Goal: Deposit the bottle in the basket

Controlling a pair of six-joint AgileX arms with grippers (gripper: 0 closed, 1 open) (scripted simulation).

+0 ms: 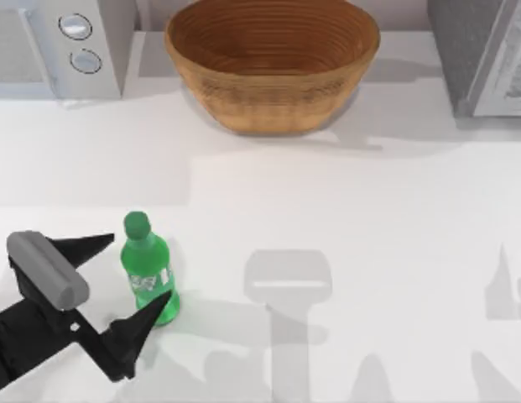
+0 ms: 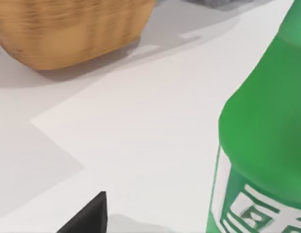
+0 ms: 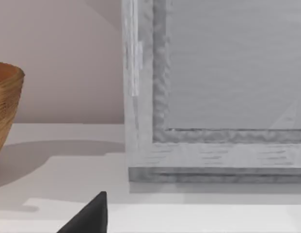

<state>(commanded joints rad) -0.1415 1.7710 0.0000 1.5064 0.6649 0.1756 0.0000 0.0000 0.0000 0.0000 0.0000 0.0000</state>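
**Left gripper straddling the bottle, not clamped**

You've got the bottle (image 1: 148,273) standing upright on the table (image 1: 369,218), front-left area in the top view, cap (image 1: 137,224) pointing up. Label band wraps around its side.

Your left gripper (image 1: 130,273) is down at the bottle from the left side. Jaws spread wide: one finger (image 1: 84,246) sits left of the bottle's neck with a visible gap, the other finger (image 1: 143,323) has its tip at the bottle's base, touching or just short, you can't tell which. The bottle sits between the tips, not pinched.

Left wrist view: bottle (image 2: 261,136) close up, basket (image 2: 68,29) well beyond it, one dark fingertip (image 2: 87,216) at the frame edge.

The basket (image 1: 273,63) sits at the back centre of the table, well apart from the bottle. A white appliance (image 1: 63,42) with two knobs is to its left, a grey box (image 1: 482,54) to its right.

Right wrist view: one dark fingertip (image 3: 89,216), the grey box (image 3: 218,87) ahead, basket edge (image 3: 5,107) at the side. Right jaw state: can't tell.
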